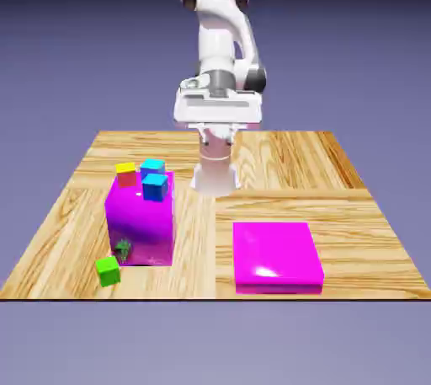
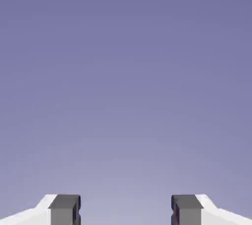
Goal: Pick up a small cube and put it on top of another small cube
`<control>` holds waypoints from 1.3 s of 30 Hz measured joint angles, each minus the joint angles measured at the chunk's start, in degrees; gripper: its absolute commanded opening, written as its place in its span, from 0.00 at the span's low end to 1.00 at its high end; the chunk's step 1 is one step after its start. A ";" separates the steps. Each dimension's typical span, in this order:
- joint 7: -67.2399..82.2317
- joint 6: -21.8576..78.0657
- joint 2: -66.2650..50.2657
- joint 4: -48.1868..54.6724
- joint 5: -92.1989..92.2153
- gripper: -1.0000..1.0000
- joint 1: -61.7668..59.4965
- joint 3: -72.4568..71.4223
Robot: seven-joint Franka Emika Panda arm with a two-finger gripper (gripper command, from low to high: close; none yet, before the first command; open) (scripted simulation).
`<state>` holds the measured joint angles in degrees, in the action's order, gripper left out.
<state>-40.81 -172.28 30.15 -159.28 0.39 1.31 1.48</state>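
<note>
The small bright green cube (image 1: 107, 270) lies on the wooden table (image 1: 337, 206) near its front edge at the exterior view's left. Its smaller, darker green reflection shows just behind it, at the foot of the tall magenta block (image 1: 141, 221). My hand (image 1: 218, 109) hangs high over the table's far middle, well away from the cube. In the hand view my gripper (image 2: 125, 211) is open: the two grey fingertips (image 2: 64, 209) stand wide apart, and only the plain backdrop shows between them.
On top of the tall magenta block stand a red cube with a yellow top (image 1: 126, 174), a cyan cube (image 1: 151, 166) and a blue cube (image 1: 155, 187). A flat magenta block (image 1: 276, 255) lies at the front on the exterior view's right.
</note>
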 measured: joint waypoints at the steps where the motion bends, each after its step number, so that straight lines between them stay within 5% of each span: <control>1: 1.37 1.43 -2.08 1.43 0.32 0.50 0.52 1.23; 39: 52.27 54.53 -79.27 54.55 12.29 0.50 19.85 46.76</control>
<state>11.47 -117.75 -49.11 -104.72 12.67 21.16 48.24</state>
